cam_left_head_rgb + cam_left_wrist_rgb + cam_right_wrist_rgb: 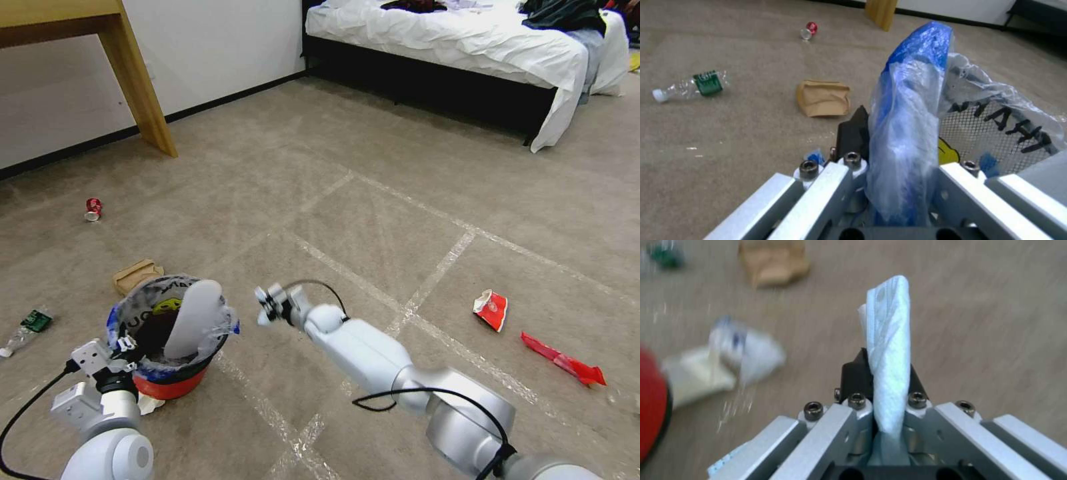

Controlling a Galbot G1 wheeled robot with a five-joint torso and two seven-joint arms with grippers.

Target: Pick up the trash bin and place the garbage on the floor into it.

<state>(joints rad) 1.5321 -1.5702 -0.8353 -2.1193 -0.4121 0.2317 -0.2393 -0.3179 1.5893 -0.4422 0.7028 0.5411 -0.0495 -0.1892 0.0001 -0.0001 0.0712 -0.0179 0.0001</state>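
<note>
The red trash bin (168,385) stands low at my front left, its clear, blue-edged bag (911,100) folded over the rim. A white oblong foam piece (194,319) leans inside it. My left gripper (124,346) (898,140) is shut on the bag-lined rim. My right gripper (269,308) (887,363) hovers just right of the bin, shut on a pale folded tissue (890,340). Garbage on the floor: a red can (93,209), a brown carton (137,275) (823,97), a green-labelled bottle (27,328) (693,86), a red-and-white wrapper (491,310) and a long red wrapper (563,360).
A wooden table leg (143,93) stands at the back left by the white wall. A bed (467,40) with dark clothes (560,13) fills the back right. A white scrap (150,403) lies under the bin's edge. Open carpet stretches ahead.
</note>
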